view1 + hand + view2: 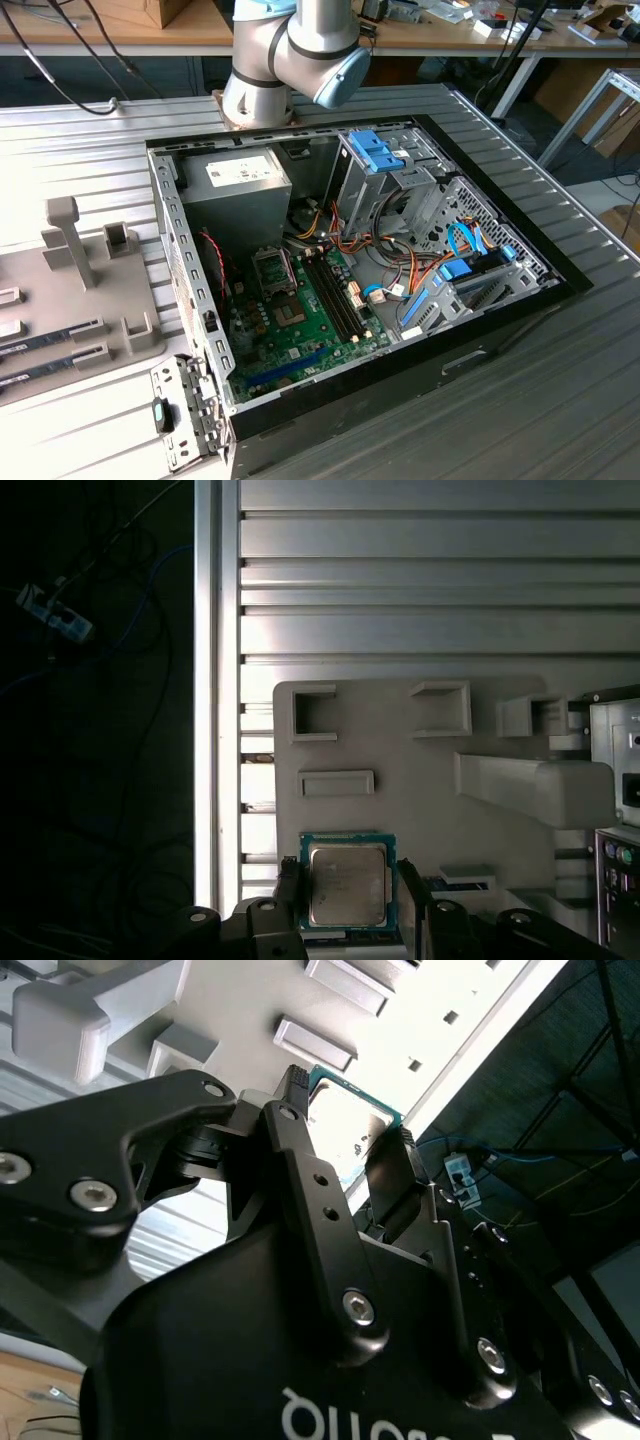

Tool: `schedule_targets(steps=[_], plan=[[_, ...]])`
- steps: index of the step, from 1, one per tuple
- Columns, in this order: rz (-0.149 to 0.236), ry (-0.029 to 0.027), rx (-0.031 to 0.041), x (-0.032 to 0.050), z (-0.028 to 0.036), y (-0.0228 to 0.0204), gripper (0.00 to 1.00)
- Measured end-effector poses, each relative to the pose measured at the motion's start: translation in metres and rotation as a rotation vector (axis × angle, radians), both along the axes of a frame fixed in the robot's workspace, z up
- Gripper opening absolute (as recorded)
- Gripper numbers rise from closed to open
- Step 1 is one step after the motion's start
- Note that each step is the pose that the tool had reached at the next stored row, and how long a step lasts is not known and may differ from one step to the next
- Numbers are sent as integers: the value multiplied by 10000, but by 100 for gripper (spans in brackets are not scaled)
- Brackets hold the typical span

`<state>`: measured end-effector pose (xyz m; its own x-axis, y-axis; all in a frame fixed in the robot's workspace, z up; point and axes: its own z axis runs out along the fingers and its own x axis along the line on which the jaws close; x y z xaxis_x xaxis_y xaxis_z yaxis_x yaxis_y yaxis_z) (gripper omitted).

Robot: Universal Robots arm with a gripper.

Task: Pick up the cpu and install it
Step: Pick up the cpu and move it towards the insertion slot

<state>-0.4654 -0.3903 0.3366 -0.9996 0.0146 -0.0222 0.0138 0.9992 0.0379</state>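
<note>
The tool is closed on the cpu: in both wrist views its two black fingers press against opposite edges of the chip, silver-grey top facing the first wrist camera, thin green rim showing all round. In the second wrist view the cpu sits between the fingertips at the end of the tool, with the black linkage arms spread to either side behind them.

The tool points down at the pale grey fixture tray, and the first wrist view looks squarely onto it, so the wrist stands roughly upright over the tray. The chip lies over the part of the tray nearest the camera, beside a small rectangular raised block; whether it touches the tray or hangs just above it I cannot tell. The tray rests on the ribbed metal table.

In the exterior view the arm shows its grey joints with a blue cap, mounted behind the open computer case. The same fixture tray lies on the table at the exterior view's left, just beside the case. Inside the case the green motherboard lies flat, its square socket near the power supply box
</note>
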Motion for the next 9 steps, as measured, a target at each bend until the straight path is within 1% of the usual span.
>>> schedule_targets(steps=[9], plan=[[0, 0, 0, 0, 36, 0, 47]])
